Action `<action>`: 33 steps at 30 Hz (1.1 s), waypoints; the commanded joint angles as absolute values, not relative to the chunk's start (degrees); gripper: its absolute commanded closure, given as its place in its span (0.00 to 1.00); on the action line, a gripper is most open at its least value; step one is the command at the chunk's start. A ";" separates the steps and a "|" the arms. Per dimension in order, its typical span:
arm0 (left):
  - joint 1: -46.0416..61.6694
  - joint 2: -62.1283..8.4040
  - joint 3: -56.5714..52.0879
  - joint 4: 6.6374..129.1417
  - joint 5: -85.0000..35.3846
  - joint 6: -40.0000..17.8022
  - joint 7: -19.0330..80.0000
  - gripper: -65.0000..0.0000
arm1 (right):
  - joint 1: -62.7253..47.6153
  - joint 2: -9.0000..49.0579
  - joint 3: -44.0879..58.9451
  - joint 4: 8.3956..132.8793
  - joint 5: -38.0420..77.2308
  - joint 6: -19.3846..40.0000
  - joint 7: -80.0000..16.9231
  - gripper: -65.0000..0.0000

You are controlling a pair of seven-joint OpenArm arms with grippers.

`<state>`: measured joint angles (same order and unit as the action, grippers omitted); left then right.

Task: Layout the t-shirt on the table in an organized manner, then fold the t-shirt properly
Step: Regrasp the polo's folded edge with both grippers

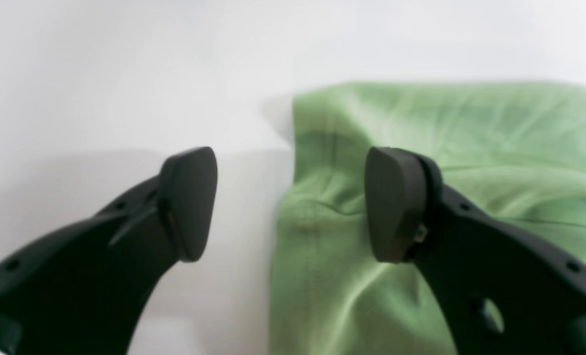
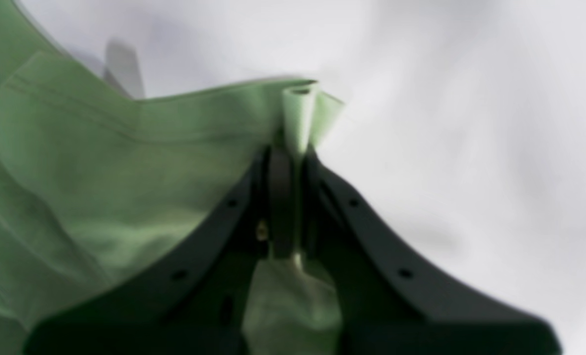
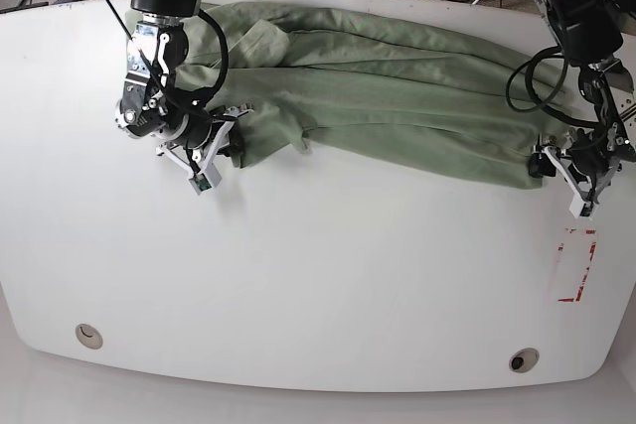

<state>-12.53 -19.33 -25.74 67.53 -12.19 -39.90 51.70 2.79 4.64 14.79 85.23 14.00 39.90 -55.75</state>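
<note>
We see the t-shirt (image 3: 397, 96) spread on the desk (image 3: 298, 285), R fingers (image 2: 293, 148) pinched tight on its edge, L fingers (image 1: 396, 202) wide apart w/ nothing held, over its other end.

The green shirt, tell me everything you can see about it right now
The t-shirt is sage-green soft knit, bunched in a long wrinkled band across the far side of the white table. The right gripper is shut on a folded edge, lifting it. The left gripper is open at the other end, with one finger over the cloth, not holding it.
</note>
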 commanded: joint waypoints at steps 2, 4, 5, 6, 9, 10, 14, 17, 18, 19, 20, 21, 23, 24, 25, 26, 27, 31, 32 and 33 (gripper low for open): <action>-13.76 -18.68 -25.71 68.18 -10.95 -40.00 51.12 0.32 | 3.38 5.14 14.81 86.11 14.29 40.00 -55.87 0.96; -13.76 -17.89 -25.10 68.18 -9.89 -40.00 51.12 0.32 | 3.38 5.14 14.81 86.11 14.29 40.00 -55.87 0.96; -13.67 -17.54 -24.57 68.18 -9.54 -40.00 51.12 0.32 | 3.38 5.14 14.81 86.11 14.29 40.00 -55.87 0.96; -13.58 -17.36 -23.96 68.18 -9.36 -40.00 51.12 0.32 | 3.38 5.14 14.90 86.11 14.29 40.00 -55.78 0.96; -13.32 -17.19 -22.37 68.18 -9.27 -40.00 51.21 0.32 | 3.38 5.14 15.08 86.11 14.29 40.00 -55.78 0.96; -13.23 -17.19 -22.11 68.18 -9.36 -40.00 51.30 0.32 | 3.38 5.14 15.08 86.11 14.29 40.00 -55.78 0.96; -13.14 -17.10 -22.02 68.18 -9.36 -40.00 51.30 0.34 | 3.38 5.14 15.16 86.11 14.29 40.00 -55.78 0.96; -13.14 -17.10 -22.02 68.18 -9.27 -40.00 51.38 0.44 | 3.38 5.23 15.16 86.11 14.29 40.00 -55.78 0.96; -13.14 -17.10 -22.02 68.18 -9.19 -40.00 51.38 0.50 | 3.38 5.23 15.16 86.11 14.29 40.00 -55.78 0.96; -13.14 -17.10 -22.02 68.18 -9.10 -40.00 51.38 0.56 | 3.38 5.23 15.16 86.11 14.29 40.00 -55.78 0.96; -13.14 -17.10 -22.02 68.18 -9.10 -40.00 51.38 0.63 | 3.38 5.23 15.16 86.11 14.29 40.00 -55.78 0.96; -13.14 -17.10 -22.02 68.18 -9.10 -40.00 51.38 0.72 | 3.38 5.32 15.16 86.11 14.29 40.00 -55.69 0.96; -13.14 -17.10 -22.02 68.18 -9.10 -40.00 51.38 0.86 | 3.38 5.32 15.16 86.11 14.29 40.00 -55.69 0.96; -13.14 -17.10 -22.02 68.18 -9.10 -40.00 51.38 0.96 | 3.38 5.32 15.16 86.11 14.29 40.00 -55.69 0.96; -13.14 -17.10 -22.02 68.18 -9.10 -40.00 51.38 1.00 | 3.38 5.32 15.16 86.11 14.29 40.00 -55.69 0.96; -13.14 -17.10 -22.02 68.18 -9.10 -40.00 51.38 1.00 | 3.38 5.32 15.16 86.11 14.29 40.00 -55.69 0.96; -13.14 -17.10 -22.02 68.18 -9.10 -40.00 51.38 1.00 | 3.38 5.32 15.16 86.11 14.29 40.00 -55.69 0.96; -13.14 -17.10 -22.29 68.53 -9.45 -40.00 51.38 1.00 | 3.38 5.32 15.16 86.11 14.29 40.00 -55.69 0.96; -13.23 -17.10 -22.29 68.62 -9.45 -40.00 51.38 1.00 | 3.38 5.32 15.16 86.11 14.29 40.00 -55.69 0.96; -13.23 -17.10 -22.29 68.62 -9.45 -40.00 51.38 1.00 | 3.38 5.32 15.16 86.11 14.29 40.00 -55.69 0.96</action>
<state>-12.34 -16.38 -22.02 67.57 -9.04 -39.92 51.20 2.76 4.78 15.00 85.23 14.02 39.92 -55.72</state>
